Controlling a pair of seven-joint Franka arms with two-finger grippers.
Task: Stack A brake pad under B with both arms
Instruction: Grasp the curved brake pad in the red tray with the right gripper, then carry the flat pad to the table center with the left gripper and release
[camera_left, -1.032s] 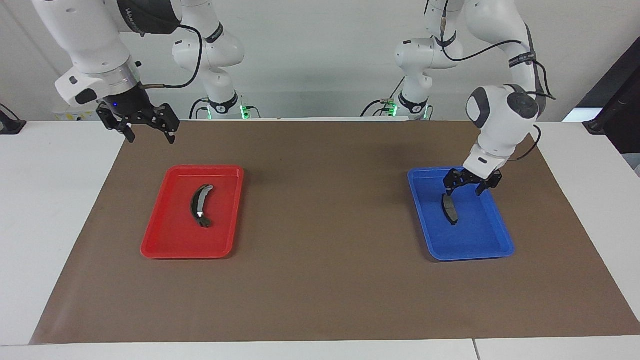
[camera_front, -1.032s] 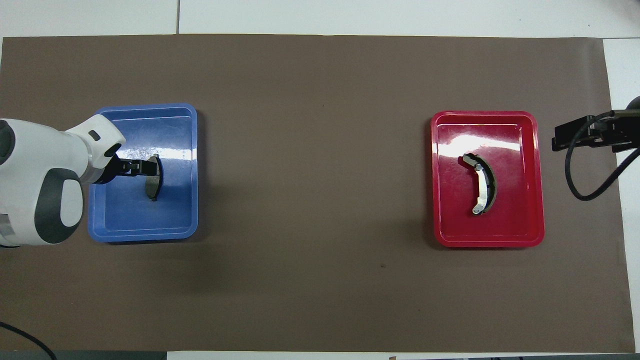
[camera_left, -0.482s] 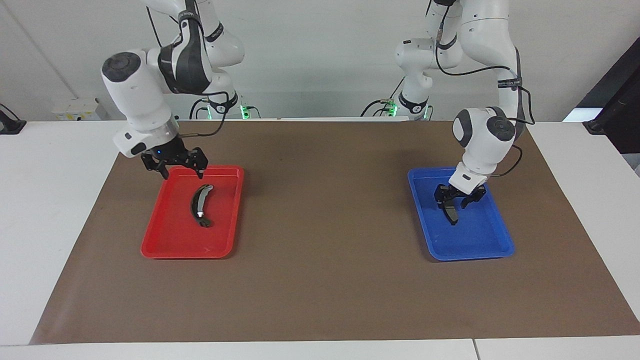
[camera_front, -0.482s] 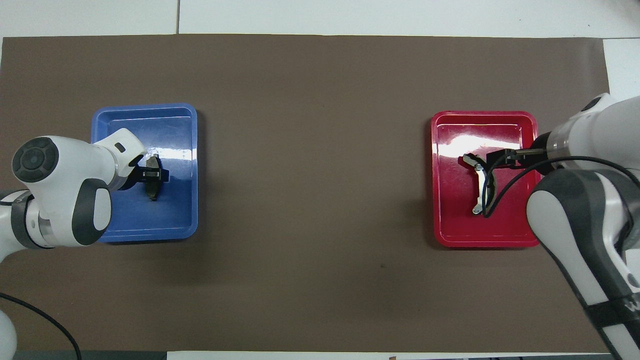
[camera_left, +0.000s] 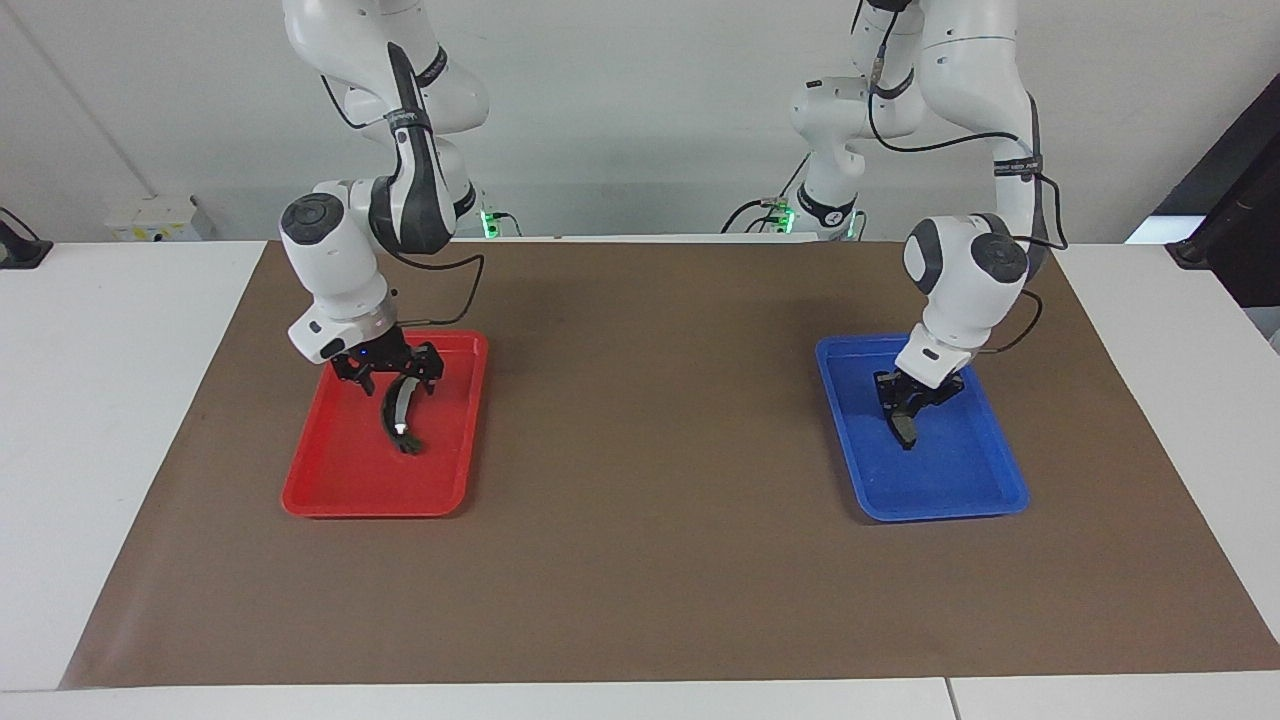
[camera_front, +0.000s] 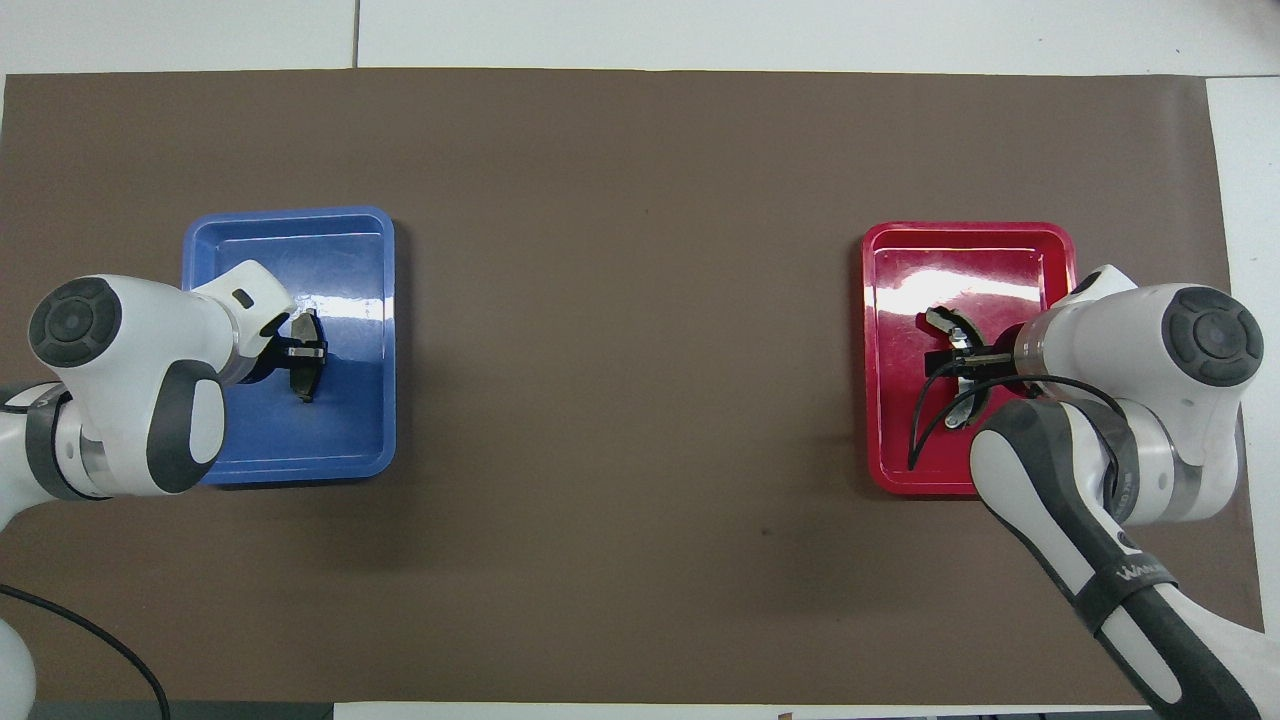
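Lifting should begin straight up, since the left gripper (camera_left: 903, 406) is clamped on the A brake pad (camera_left: 905, 428) mid blue tray (camera_left: 985, 498), while the right gripper (camera_left: 392, 380), jaws apart, straddles B (camera_left: 398, 412) mid red tray (camera_left: 330, 490).

Robotics lab: white arms (camera_left: 350, 240), mat-covered tabletop (camera_left: 640, 600)

Pale grey wall (camera_left: 650, 100) — white table (camera_left: 110, 400) under a brown mat (camera_left: 650, 560), evenly lit.
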